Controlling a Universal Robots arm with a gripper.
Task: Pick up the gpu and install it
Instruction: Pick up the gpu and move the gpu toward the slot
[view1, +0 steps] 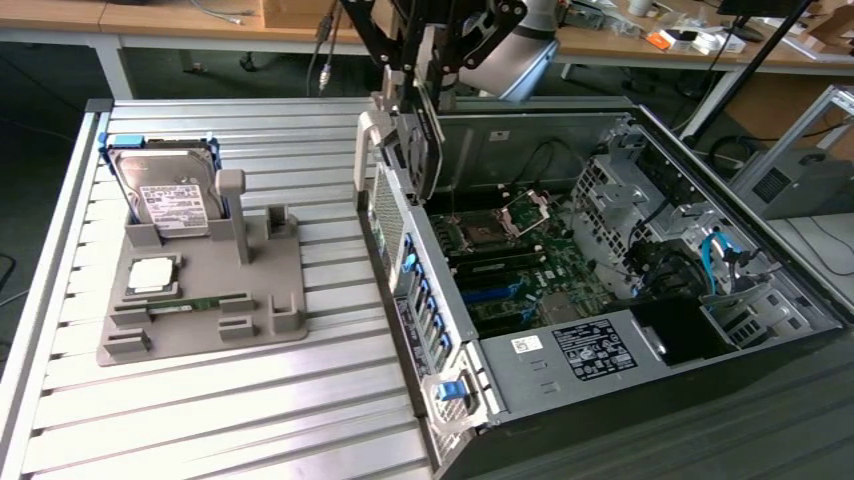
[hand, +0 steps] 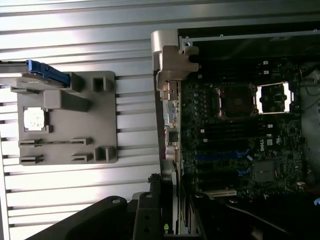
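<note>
while the arm (view1: 514, 55) hangs over the rear edge of the open computer case (view1: 534, 140), we see its jaws clamped on the gpu (view1: 427, 150), held upright.

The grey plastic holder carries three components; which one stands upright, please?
The silver boxy hard drive with the white label; the square silver processor and narrow green memory stick lie low.
</note>
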